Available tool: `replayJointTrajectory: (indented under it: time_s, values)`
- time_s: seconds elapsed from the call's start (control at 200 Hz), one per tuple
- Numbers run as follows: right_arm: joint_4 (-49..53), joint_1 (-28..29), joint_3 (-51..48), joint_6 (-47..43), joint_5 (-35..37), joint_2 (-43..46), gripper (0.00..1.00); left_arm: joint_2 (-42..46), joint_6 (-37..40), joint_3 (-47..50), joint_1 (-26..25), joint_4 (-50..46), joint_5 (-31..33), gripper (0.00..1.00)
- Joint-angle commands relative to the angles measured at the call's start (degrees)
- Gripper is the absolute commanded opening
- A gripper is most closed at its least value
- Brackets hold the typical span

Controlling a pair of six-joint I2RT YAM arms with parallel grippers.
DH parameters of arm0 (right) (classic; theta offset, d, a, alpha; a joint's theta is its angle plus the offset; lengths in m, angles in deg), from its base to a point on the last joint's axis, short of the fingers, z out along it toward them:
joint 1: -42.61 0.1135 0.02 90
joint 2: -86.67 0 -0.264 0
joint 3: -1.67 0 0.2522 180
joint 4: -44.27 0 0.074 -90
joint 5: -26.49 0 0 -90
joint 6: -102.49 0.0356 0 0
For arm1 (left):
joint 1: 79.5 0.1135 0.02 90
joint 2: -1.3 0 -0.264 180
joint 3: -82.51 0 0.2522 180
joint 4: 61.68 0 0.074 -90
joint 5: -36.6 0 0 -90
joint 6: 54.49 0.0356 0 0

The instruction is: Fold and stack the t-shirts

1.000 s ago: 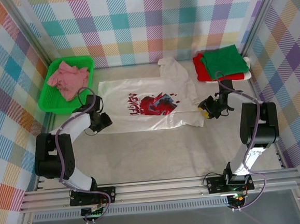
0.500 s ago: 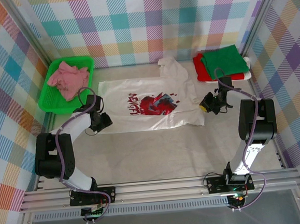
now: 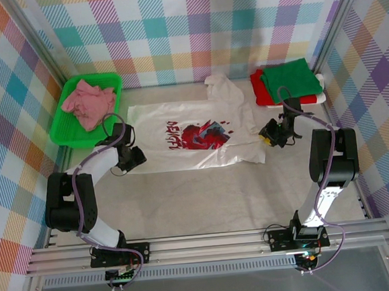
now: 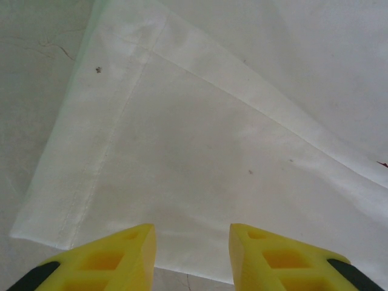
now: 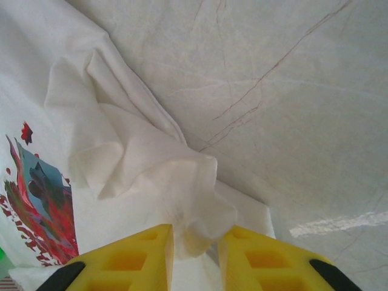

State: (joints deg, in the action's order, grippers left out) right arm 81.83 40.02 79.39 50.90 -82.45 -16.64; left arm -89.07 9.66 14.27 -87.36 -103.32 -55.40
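Observation:
A white t-shirt [image 3: 194,135] with a red-and-dark chest print lies spread flat mid-table. My left gripper [image 3: 136,157] is at its near left corner. In the left wrist view, my left gripper [image 4: 193,242] hovers open over the hem of the white t-shirt [image 4: 200,151], with nothing between the fingers. My right gripper [image 3: 266,137] is at the shirt's right edge. In the right wrist view, a raised bunch of the white t-shirt [image 5: 194,200] sits between the fingers of my right gripper [image 5: 195,242] and touches both. A green t-shirt [image 3: 287,77] lies folded on a red t-shirt [image 3: 261,92] at the back right.
A green plastic tray [image 3: 66,135] at the back left holds a crumpled pink t-shirt [image 3: 87,103]. Checkered walls with metal posts close off the back and both sides. Bare tabletop [image 3: 205,198] lies between the white shirt and the arm bases.
My right gripper has shifted a little away from the bases along the shirt's right edge, and the cloth there has bunched up. The left arm has not moved.

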Motion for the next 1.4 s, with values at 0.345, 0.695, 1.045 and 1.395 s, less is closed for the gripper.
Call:
replayJointTrajectory:
  time_s: [0.345, 0.695, 1.045, 1.395]
  values:
    - [2.45, 0.62, 4.34, -2.03, 1.6, -0.77, 0.27, -0.15, 0.41, -0.63, -0.73, 1.07, 0.15, 0.37]
    - [1.17, 1.72, 4.29, -1.73, 1.1, -2.24, 0.07, -0.16, 0.45, -0.54, -0.76, 1.16, 0.07, 0.38]
    - [0.64, 3.82, 3.1, -2.27, 0.83, 4.6, 0.0, 1.23, -0.12, -0.2, -0.76, 2.28, 1.13, 0.37]
    - [2.36, 9.07, 11.05, -3.76, 3.58, 7.16, 0.0, 6.34, -0.78, 0.31, -0.76, 2.74, 4.32, 0.37]
